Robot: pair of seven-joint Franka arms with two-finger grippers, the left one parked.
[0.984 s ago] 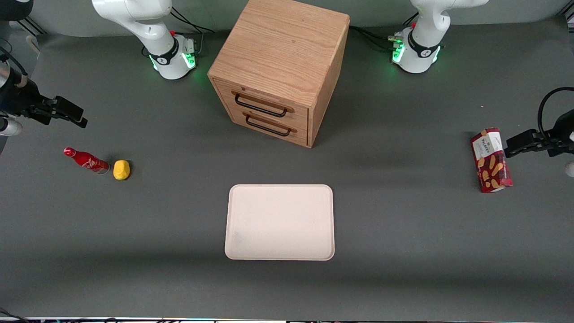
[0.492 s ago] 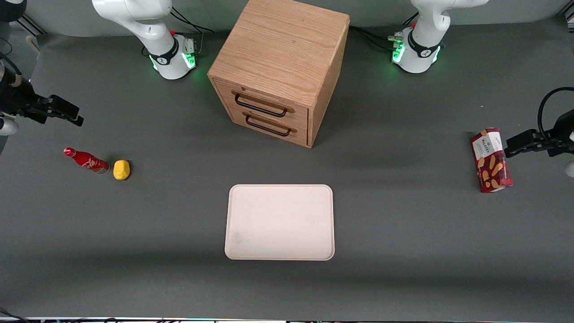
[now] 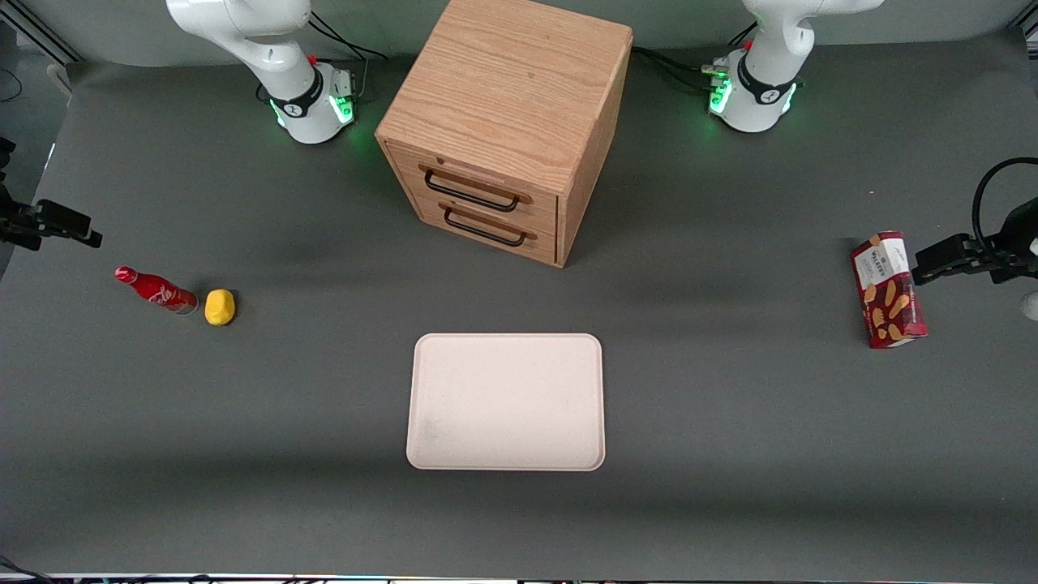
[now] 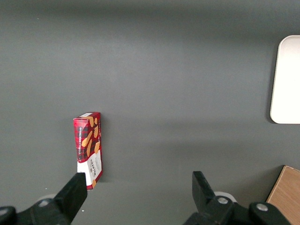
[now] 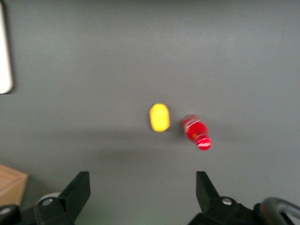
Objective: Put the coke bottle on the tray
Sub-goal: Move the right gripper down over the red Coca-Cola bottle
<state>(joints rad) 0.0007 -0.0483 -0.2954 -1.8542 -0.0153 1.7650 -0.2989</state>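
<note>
Front view, end effector (image 3: 69, 225): at the working arm's end of the worktop (image 3: 730, 422), mostly cut off by the picture edge; only dark finger tips show, their gap hidden.
Front view, coke bottle (image 3: 156, 289): standing on the worktop just beside a yellow lump (image 3: 220, 307), well apart from the tray (image 3: 506, 402).
Front view, cabinet (image 3: 504, 126): farther from the camera than the tray.
Right wrist view, end effector (image 5: 143, 190): fingers spread wide, holding nothing; bases cut off.
Right wrist view, coke bottle (image 5: 196, 131): blurred, seen cap-on, lettering unreadable, beside the yellow lump (image 5: 159, 117).
Right wrist view, tray (image 5: 4, 56): only an edge sliver visible.
</note>
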